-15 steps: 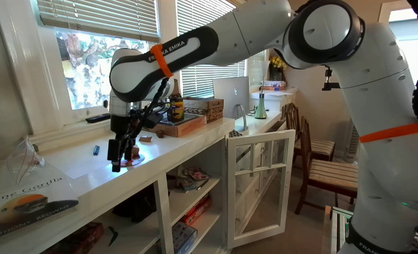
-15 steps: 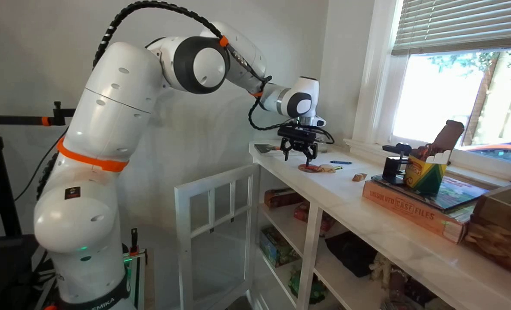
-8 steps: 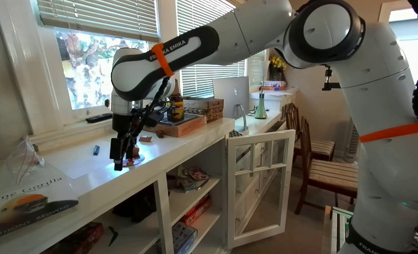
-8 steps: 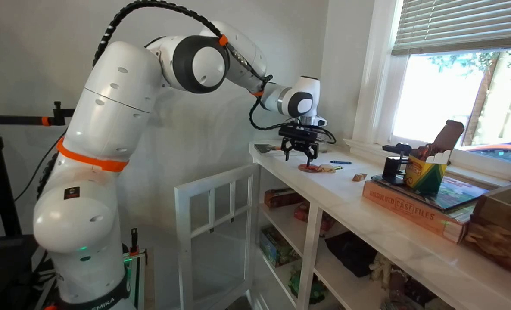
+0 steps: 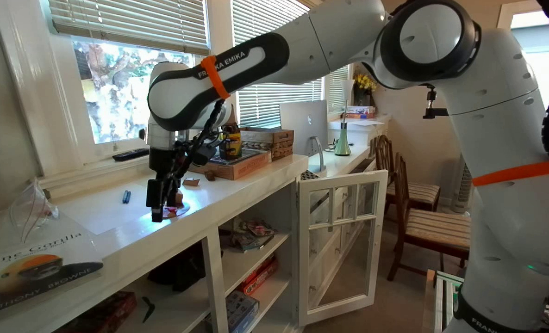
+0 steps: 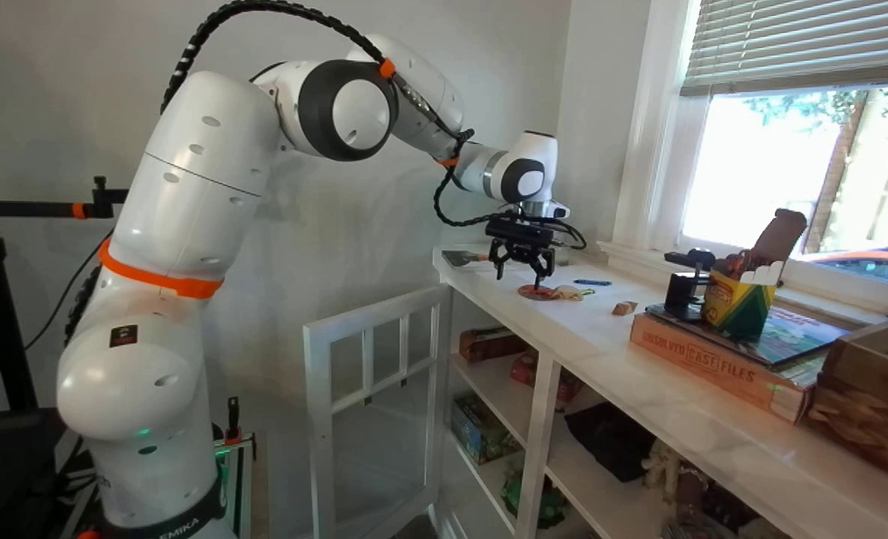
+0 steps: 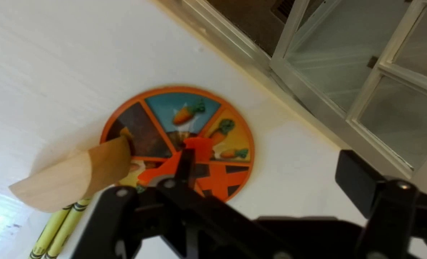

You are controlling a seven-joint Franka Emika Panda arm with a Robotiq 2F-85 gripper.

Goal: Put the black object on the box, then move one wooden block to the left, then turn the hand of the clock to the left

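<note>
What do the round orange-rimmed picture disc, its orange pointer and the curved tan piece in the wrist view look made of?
Round orange-rimmed disc: probably cardboard, faintly shiny, with a flat printed face. Orange pointer: likely smooth plastic, being one even colour. Curved tan piece: perhaps matte wood by its warm tone; no clear grain.

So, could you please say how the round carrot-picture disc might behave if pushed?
The disc would probably slide rather than tip, lying flat on the countertop. It looks thin, so perhaps light. The orange pointer across its middle might swivel.
</note>
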